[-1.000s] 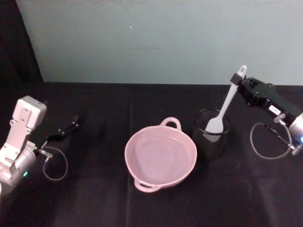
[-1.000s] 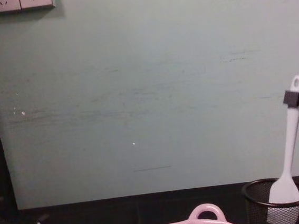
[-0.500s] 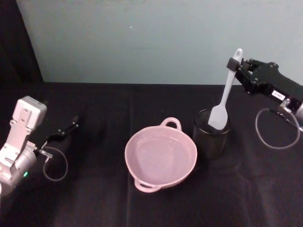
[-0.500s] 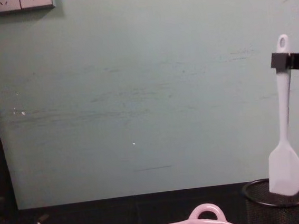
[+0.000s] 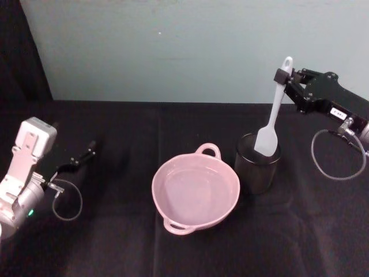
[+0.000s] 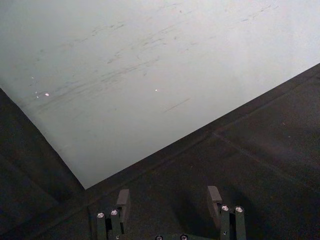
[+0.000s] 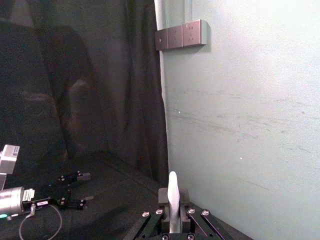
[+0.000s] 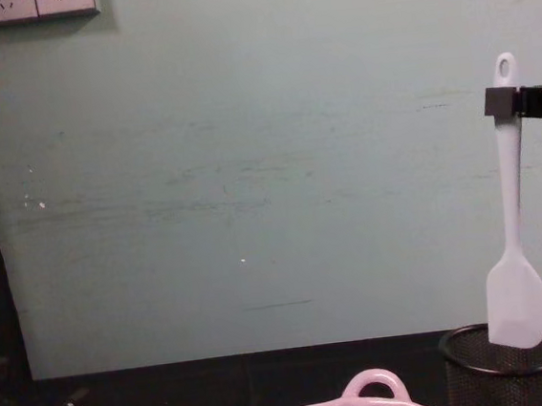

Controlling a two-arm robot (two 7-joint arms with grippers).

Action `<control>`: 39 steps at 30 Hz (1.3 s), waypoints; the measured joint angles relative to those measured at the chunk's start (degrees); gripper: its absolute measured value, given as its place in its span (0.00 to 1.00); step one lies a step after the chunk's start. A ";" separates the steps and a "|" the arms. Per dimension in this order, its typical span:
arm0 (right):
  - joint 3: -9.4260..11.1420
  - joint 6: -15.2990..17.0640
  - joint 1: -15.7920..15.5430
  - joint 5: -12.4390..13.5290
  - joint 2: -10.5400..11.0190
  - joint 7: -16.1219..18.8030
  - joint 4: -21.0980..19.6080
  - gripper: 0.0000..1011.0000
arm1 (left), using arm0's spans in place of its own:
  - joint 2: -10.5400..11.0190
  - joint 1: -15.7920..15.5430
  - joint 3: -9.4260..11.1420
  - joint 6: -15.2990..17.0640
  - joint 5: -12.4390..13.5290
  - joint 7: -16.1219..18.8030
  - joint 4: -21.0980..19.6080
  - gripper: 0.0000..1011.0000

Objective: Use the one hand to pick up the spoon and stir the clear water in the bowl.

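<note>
While the right gripper (image 5: 282, 75) pinches one spoon (image 5: 273, 114), one bowl (image 5: 163, 173) rests

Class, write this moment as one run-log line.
right gripper: shut on spoon handle | spoon: upright, blade at mesh cup rim | bowl: beside mesh cup, spoon not in it | left gripper: open, parked at left

Right gripper (image 5: 282, 75) raised at right — jaws clamped on spoon (image 5: 272, 118); left gripper (image 5: 87, 153) parked low at left — fingers (image 6: 123, 199) apart.

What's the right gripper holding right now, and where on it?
The right gripper holds the spoon near the handle's top, just below the hole.
</note>
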 joint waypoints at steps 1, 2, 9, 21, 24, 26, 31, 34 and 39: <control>0.00 -0.01 -0.02 0.02 -0.02 0.00 0.05 0.11 | 0.00 0.00 0.00 0.00 0.00 0.00 0.00 0.99; 0.00 -0.03 -0.04 0.03 -0.03 0.00 0.07 0.11 | 0.00 0.00 0.00 0.00 0.00 0.00 0.00 0.99; 0.00 -0.12 -0.08 0.11 -0.08 -0.01 0.18 0.11 | 0.00 0.00 0.00 0.00 0.00 0.00 0.00 0.99; 0.00 -0.21 -0.14 0.23 -0.14 -0.02 0.28 0.11 | 0.00 0.00 0.00 0.00 0.00 0.00 0.00 0.99; 0.00 -0.23 -0.16 0.26 -0.15 -0.03 0.30 0.11 | 0.00 0.00 0.00 0.00 0.00 0.00 0.00 0.99; 0.00 -0.24 -0.16 0.28 -0.16 -0.03 0.31 0.11 | 0.00 0.00 0.00 0.00 0.00 0.00 0.00 0.99; -0.15 -0.23 -0.17 0.22 -0.39 0.04 -0.09 0.11 | 0.00 0.00 0.00 0.00 0.00 0.00 0.00 0.99; -0.91 -0.03 0.03 0.03 -0.99 0.40 -0.94 0.11 | 0.00 0.00 0.00 0.00 0.00 0.00 0.00 0.99; -2.79 0.40 0.92 -0.70 -2.29 0.90 -1.97 0.11 | 0.00 0.00 0.00 0.00 0.00 0.00 0.00 0.99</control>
